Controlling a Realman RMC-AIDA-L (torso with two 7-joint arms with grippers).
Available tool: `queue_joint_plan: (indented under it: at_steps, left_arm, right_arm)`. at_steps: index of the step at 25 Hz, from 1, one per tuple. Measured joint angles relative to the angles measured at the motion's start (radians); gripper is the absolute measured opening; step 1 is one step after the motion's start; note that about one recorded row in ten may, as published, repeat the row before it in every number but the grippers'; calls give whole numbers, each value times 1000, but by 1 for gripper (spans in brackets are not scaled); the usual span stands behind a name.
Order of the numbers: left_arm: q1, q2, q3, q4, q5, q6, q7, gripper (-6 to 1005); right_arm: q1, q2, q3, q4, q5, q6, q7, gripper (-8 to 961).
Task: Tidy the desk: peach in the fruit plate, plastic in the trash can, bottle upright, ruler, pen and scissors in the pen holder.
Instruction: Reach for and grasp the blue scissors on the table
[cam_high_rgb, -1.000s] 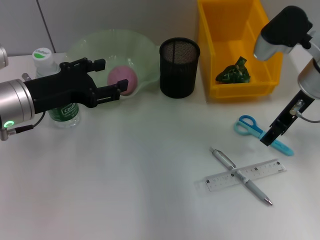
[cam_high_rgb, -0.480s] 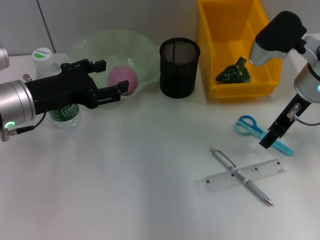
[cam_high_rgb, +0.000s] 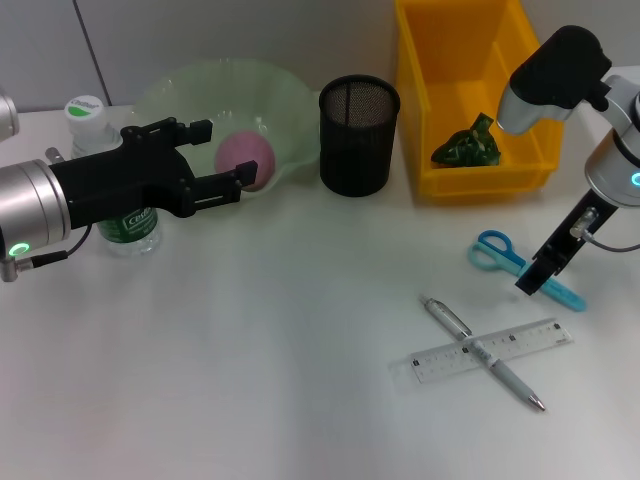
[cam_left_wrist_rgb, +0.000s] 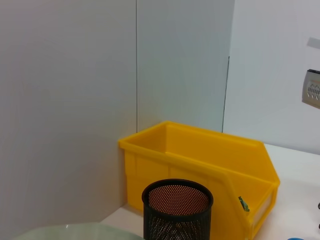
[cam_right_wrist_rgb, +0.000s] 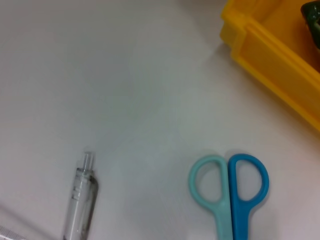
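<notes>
A pink peach (cam_high_rgb: 247, 157) lies in the pale green fruit plate (cam_high_rgb: 205, 85). My left gripper (cam_high_rgb: 224, 152) hovers open just in front of it, holding nothing. A bottle (cam_high_rgb: 86, 112) stands upright behind the left arm. The green plastic (cam_high_rgb: 467, 143) sits in the yellow trash can (cam_high_rgb: 470, 60). Blue scissors (cam_high_rgb: 497, 251) lie flat, and my right gripper (cam_high_rgb: 535, 277) hangs right over their blades. In the right wrist view the scissors (cam_right_wrist_rgb: 227, 186) show their handles beside the pen (cam_right_wrist_rgb: 81, 202). The pen (cam_high_rgb: 447, 317) crosses the clear ruler (cam_high_rgb: 525, 339). The black mesh pen holder (cam_high_rgb: 358, 135) looks empty.
White desk all round, with bare surface in the middle and front. The left wrist view shows the pen holder (cam_left_wrist_rgb: 177, 210) before the trash can (cam_left_wrist_rgb: 200, 155), with a grey wall behind. The trash can's corner (cam_right_wrist_rgb: 270, 55) lies close to the scissors.
My right arm has come down slightly, its gripper still over the scissors. The left arm and all the objects have stayed put.
</notes>
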Motion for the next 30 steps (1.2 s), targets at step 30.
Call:
queue_joint_plan:
  at_steps: [30]
  left_arm:
    - [-1, 0, 2, -1, 0, 1, 6, 802]
  right_arm:
    - [23, 0, 3, 70, 3, 45, -5, 640]
